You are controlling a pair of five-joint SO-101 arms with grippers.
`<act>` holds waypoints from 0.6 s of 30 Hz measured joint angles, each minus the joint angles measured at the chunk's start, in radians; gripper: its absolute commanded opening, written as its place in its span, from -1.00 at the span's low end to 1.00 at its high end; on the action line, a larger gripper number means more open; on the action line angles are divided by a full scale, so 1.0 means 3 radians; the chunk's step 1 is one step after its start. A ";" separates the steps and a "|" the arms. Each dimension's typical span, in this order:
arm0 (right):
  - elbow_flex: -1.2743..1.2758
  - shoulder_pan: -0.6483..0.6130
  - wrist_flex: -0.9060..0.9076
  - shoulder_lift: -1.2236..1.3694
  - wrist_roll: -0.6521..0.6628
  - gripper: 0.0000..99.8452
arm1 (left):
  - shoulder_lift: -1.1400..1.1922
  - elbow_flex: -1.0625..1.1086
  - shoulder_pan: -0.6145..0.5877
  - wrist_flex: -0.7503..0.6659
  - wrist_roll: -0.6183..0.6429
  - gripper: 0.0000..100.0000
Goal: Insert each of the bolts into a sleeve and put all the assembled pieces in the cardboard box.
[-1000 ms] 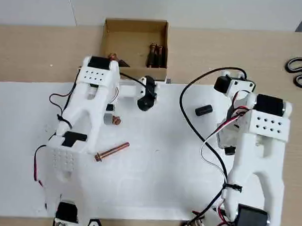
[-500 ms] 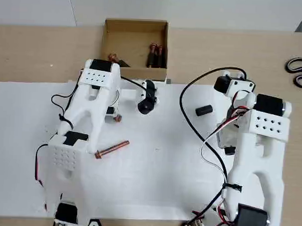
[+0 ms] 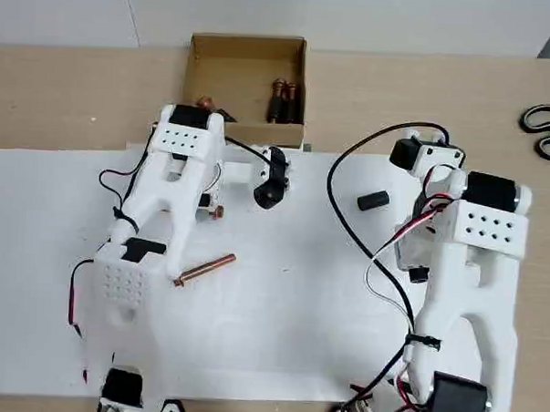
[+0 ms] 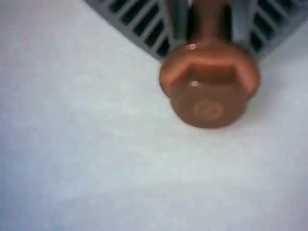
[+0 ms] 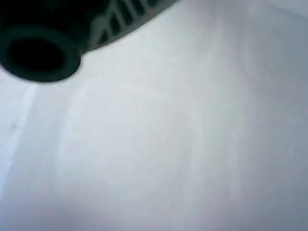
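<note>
My left gripper [image 3: 209, 207] is shut on a copper bolt [image 4: 209, 91]; the hex head sticks out past the ribbed fingers [image 4: 137, 26] just above the white paper. In the high view that bolt head [image 3: 217, 211] shows beside the left arm. My right gripper [image 3: 417, 267] sits low under its arm and is shut on a black sleeve [image 5: 38, 55], whose open end faces the wrist camera. A second copper bolt [image 3: 205, 270] lies loose on the paper. Another black sleeve [image 3: 372, 200] lies between the arms. The cardboard box [image 3: 200, 75] holds assembled pieces [image 3: 284, 101].
White paper [image 3: 288, 316] covers the table in front of the box. Black scissors [image 3: 548, 127] lie at the far right on bare wood. A black cable [image 3: 347, 227] loops over the paper by the right arm. Another copper and black piece [image 3: 208, 105] lies near the box's front left, partly behind the left arm.
The left arm has shifted slightly to the right and towards the box, carrying its bolt along. The right arm has stayed still.
</note>
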 measured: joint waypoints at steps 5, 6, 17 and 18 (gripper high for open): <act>0.0000 0.0000 0.0000 -0.0077 0.0000 -0.99 | 0.0010 -0.0133 0.0005 0.0056 0.0000 -0.99; 0.0000 0.0000 0.0000 -0.0148 0.0000 -0.99 | 0.0015 -0.0199 0.0015 0.0046 0.0010 -0.99; 0.0128 -0.0353 0.0143 -0.0823 0.0066 -0.99 | 0.0005 -0.1437 0.0077 0.0051 0.0583 -0.99; 0.0138 -0.0358 0.0148 -0.0859 0.0066 -0.99 | -0.0026 -0.1488 0.0082 0.0056 0.0660 -0.99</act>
